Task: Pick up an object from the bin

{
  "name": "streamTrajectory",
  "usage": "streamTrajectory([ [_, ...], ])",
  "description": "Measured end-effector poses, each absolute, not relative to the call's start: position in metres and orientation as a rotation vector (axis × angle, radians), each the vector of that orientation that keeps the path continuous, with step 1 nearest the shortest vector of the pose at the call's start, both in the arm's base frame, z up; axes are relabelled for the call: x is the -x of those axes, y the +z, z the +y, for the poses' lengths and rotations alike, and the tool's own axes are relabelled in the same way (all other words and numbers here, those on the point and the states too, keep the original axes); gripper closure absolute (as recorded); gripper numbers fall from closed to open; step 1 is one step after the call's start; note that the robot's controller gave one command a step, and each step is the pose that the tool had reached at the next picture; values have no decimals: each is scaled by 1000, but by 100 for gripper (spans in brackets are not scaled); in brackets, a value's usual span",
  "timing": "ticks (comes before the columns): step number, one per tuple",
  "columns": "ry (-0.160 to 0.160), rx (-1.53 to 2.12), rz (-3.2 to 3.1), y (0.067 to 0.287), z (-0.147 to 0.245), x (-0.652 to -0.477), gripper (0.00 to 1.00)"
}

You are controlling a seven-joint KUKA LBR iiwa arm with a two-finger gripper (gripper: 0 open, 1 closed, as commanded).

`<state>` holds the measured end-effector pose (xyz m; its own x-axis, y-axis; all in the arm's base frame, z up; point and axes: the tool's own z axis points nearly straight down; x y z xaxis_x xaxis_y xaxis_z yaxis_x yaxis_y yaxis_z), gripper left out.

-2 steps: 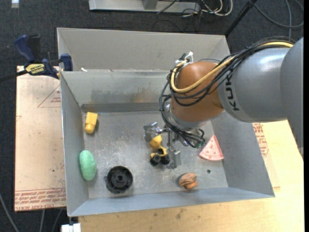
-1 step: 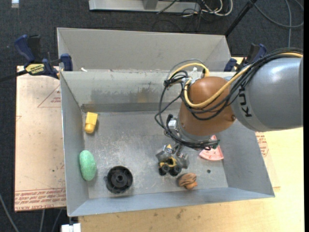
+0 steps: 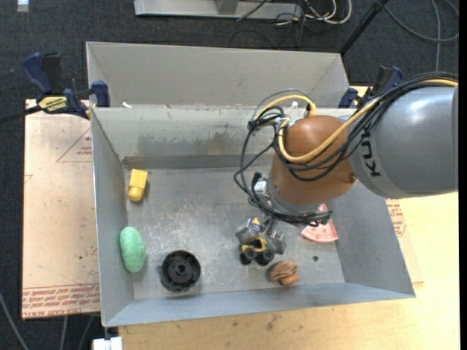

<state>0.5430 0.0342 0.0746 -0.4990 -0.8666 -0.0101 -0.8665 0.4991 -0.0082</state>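
My gripper [image 3: 257, 239] reaches down to the bin floor right of centre, near the front. Right at its tip is a small dark thing with a yellow spot [image 3: 253, 254]; whether it is gripped cannot be made out. A brown rounded lump [image 3: 283, 272] lies just to the front right of the gripper, apart from it. A flat pink and white piece [image 3: 322, 232] lies to the gripper's right, partly hidden under the wrist.
A black round disc-like part [image 3: 179, 270] sits near the front wall, left of the gripper. A green oval thing [image 3: 132, 249] lies at the front left, and a yellow block [image 3: 137, 184] lies further back by the left wall. The arm's orange cover and cables hang over the right half of the bin.
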Motion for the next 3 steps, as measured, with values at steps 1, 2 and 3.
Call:
streamTrajectory([
  [1,-3,1566,2710,75,34,-543,100],
  [2,1,1568,2715,79,35,-542,100],
  [3,8,1572,2723,88,35,-540,100],
])
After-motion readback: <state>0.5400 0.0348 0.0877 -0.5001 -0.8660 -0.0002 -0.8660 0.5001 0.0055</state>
